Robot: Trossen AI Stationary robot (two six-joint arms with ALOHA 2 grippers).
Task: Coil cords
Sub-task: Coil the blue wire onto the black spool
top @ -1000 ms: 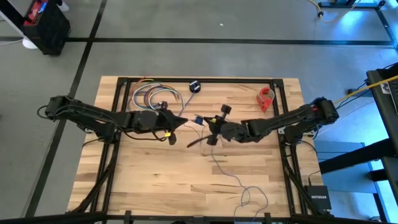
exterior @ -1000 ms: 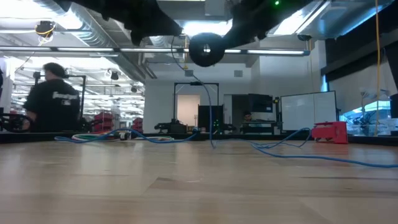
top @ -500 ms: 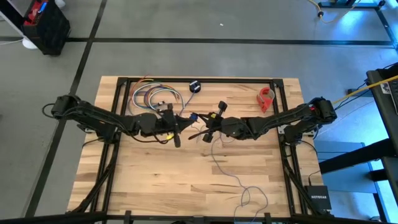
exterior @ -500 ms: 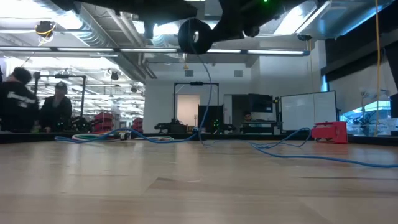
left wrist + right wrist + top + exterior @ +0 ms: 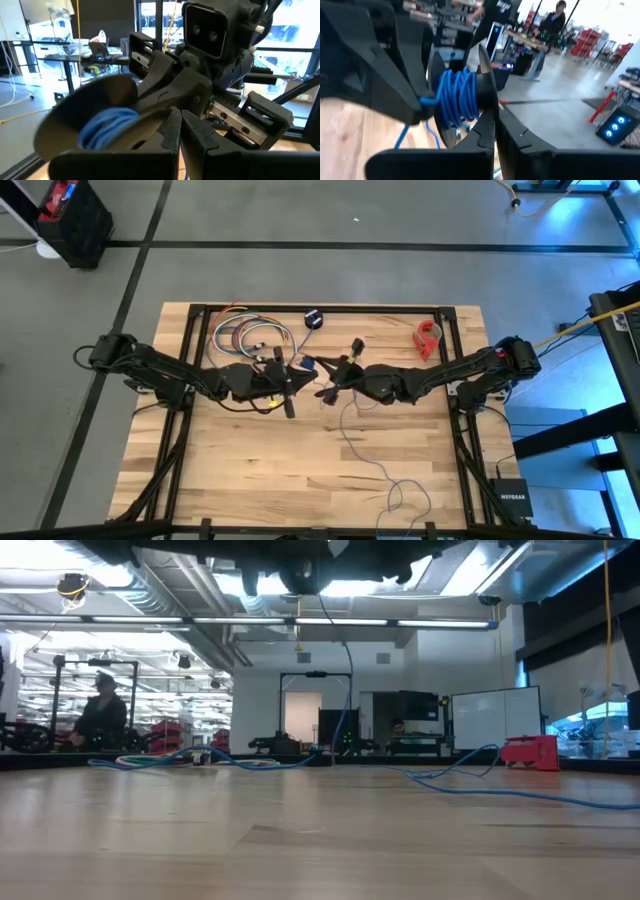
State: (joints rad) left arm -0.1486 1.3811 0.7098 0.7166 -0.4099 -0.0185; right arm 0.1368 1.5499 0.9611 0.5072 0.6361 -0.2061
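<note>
high view: both arms meet over the middle of the desk (image 5: 400, 470), nearer its far edge. left gripper (image 5: 291, 372) and right gripper (image 5: 335, 377) almost nose to nose, the spool (image 5: 307, 365) between them; loose cord (image 5: 362, 448) trails off to the near edge.

low view: cord (image 5: 345, 690) hangs from overhead down to the desk.

left wrist view: jaws pinched shut right by the spool (image 5: 95, 127).

right wrist view: jaws closed against the spool (image 5: 462, 97), blue turns already on it.

step: mid-winding, I'd say. next: probably another wrap with the slack kept taut.
</note>
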